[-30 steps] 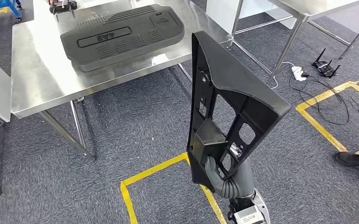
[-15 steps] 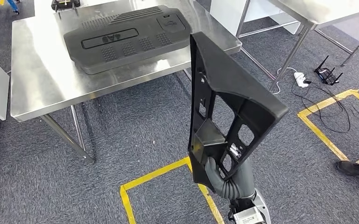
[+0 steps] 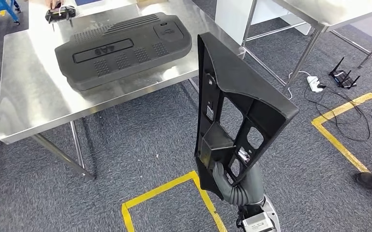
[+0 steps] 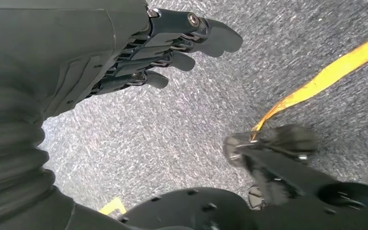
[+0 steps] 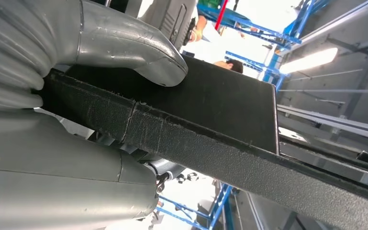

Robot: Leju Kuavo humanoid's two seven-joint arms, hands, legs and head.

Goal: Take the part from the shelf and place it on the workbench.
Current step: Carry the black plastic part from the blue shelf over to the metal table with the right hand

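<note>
Right hand point(image 3: 222, 175) is gripping the part point(image 3: 237, 104) at its lower end and holding it upright over the carpet point(image 3: 126, 150). In the right wrist view the grey thumb point(image 5: 139, 48) is pressing on one face of the part's flat black edge point(image 5: 206, 129), with the rest of the hand point(image 5: 52, 158) wrapping the other side.

The part is a black moulded frame with several cut-out openings, rising above the hand and tilting away from it at the top. No readable writing on it.

Beyond the hand, up and to its left, the steel surface point(image 3: 24, 101) is carrying a large dark cover point(image 3: 121, 48). A raised panel on the cover is showing characters that read like "4AB", seen upside down; not sure of the letters. A small black item point(image 3: 60, 13) is sitting at the surface's far edge, past the cover, with a person's hand point(image 3: 54, 4) just touching it.

Yellow tape point(image 3: 164, 181) is lying on the carpet just left of the right hand.

Left hand point(image 4: 139, 52) is hanging over the carpet, fingers point(image 4: 182, 60) loosely curled and slightly apart, holding nothing.
</note>
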